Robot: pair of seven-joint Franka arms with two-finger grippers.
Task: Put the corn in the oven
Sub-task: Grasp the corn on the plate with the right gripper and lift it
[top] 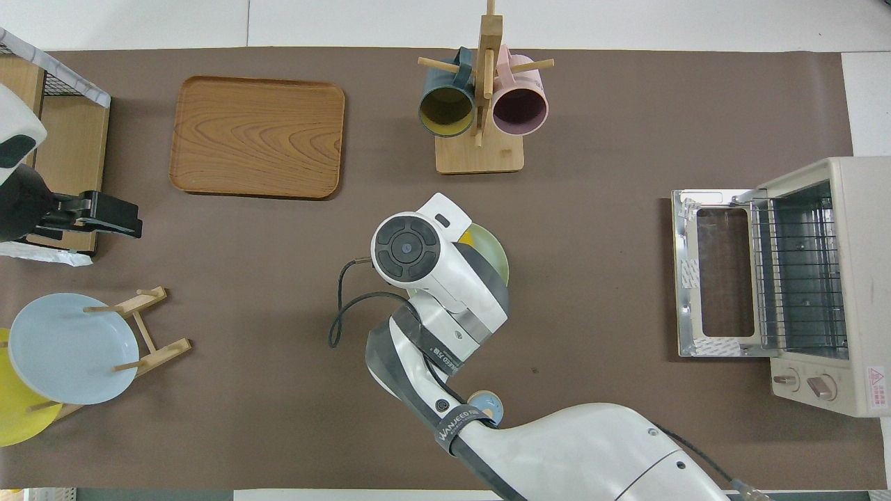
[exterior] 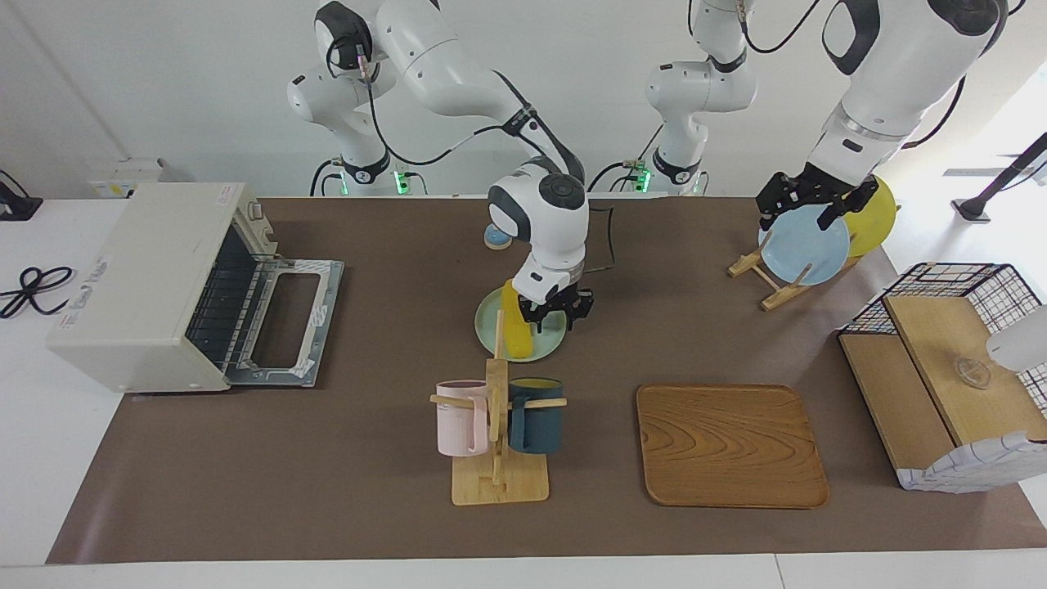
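The yellow corn (exterior: 514, 331) lies on a pale green plate (exterior: 487, 327) mid-table. My right gripper (exterior: 557, 313) is low over that plate, open, its fingers just beside the corn on the side toward the left arm's end. In the overhead view the right arm's wrist hides most of the corn; only a small piece of it and the plate's rim (top: 497, 256) show. The cream oven (exterior: 139, 278) stands at the right arm's end with its glass door (exterior: 282, 323) dropped open and the rack showing; it also shows in the overhead view (top: 828, 278). My left gripper (exterior: 806, 204) is open, raised high at the left arm's end.
A wooden mug rack (exterior: 497, 458) with a pink and a dark blue mug stands farther from the robots than the plate. A wooden tray (exterior: 730, 446), a plate rack (exterior: 769, 282) with blue and yellow plates, a wire-and-wood shelf (exterior: 941, 368) and a small blue disc (exterior: 493, 238) are also on the table.
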